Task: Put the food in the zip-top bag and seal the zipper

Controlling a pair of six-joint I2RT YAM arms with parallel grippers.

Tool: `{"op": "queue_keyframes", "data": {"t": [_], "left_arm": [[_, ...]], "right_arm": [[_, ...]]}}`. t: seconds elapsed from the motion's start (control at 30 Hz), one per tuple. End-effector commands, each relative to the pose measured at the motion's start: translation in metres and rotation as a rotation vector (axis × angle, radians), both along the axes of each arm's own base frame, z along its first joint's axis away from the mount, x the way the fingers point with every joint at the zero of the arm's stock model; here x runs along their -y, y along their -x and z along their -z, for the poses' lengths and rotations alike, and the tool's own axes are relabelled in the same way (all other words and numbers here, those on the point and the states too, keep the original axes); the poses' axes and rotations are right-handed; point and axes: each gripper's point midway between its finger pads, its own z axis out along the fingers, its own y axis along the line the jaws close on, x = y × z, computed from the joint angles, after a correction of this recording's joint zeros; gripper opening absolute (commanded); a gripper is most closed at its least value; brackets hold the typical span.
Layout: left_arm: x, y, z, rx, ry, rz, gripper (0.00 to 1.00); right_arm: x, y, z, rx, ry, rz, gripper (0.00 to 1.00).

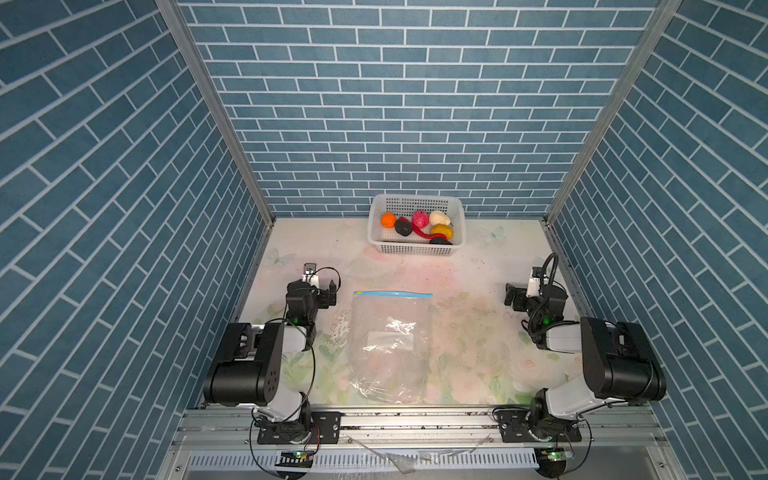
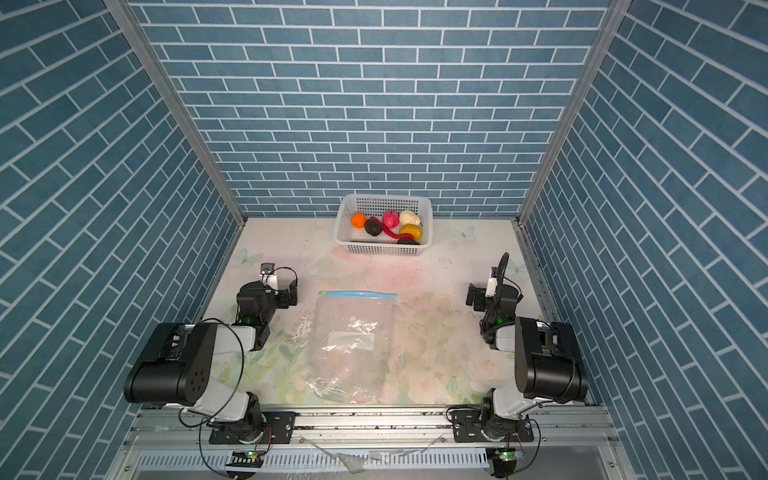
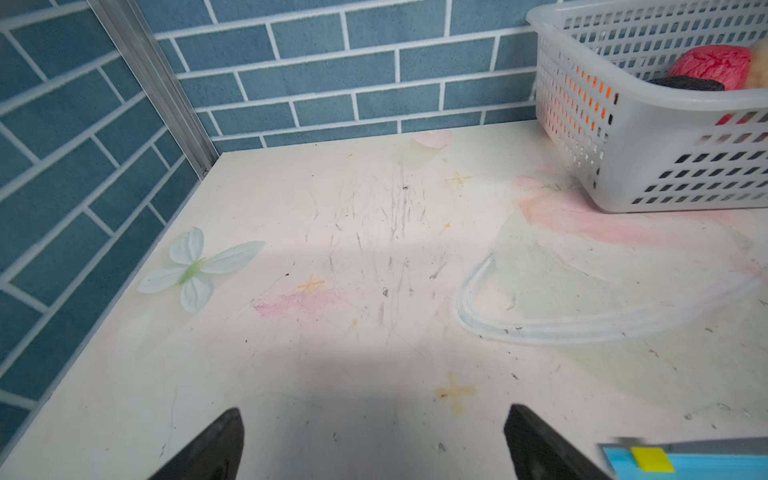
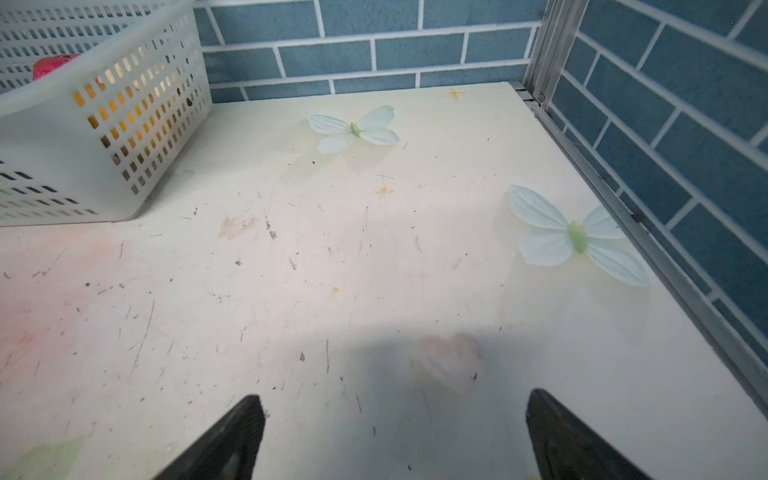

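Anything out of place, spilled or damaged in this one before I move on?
Nothing spilled: the food sits in the white basket and the zip-top bag lies flat. Two oddities: the tabletop is scuffed with dark scratches and specks, and a clear plastic scrap lies on the front frame.

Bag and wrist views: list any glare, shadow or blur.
In both top views, white glare streaks the bag's middle; in the left wrist view, a grey shadow lies ahead of the left gripper and the zipper edge looks smeared; in the right wrist view, a similar shadow lies before the right gripper.
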Motion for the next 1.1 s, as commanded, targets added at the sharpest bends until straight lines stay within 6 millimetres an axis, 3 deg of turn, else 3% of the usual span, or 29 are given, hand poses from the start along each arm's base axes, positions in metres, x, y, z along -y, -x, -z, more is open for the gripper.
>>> {"op": "queue_keyframes", "data": {"t": [0.0,1.07], "left_arm": [[0.0001,-0.0029,-0.0041,0.011,0.002,0.004,0.99],[-0.0032,-0.0024,-0.0035,0.01,-0.003,-0.019,0.99]], "right_arm": [[-0.0018,-0.0112,-0.0113,0.028,-0.004,-0.013,0.99],[-0.0004,-0.0096,-0.0119,0.036,-0.004,-0.006,0.99]]}}
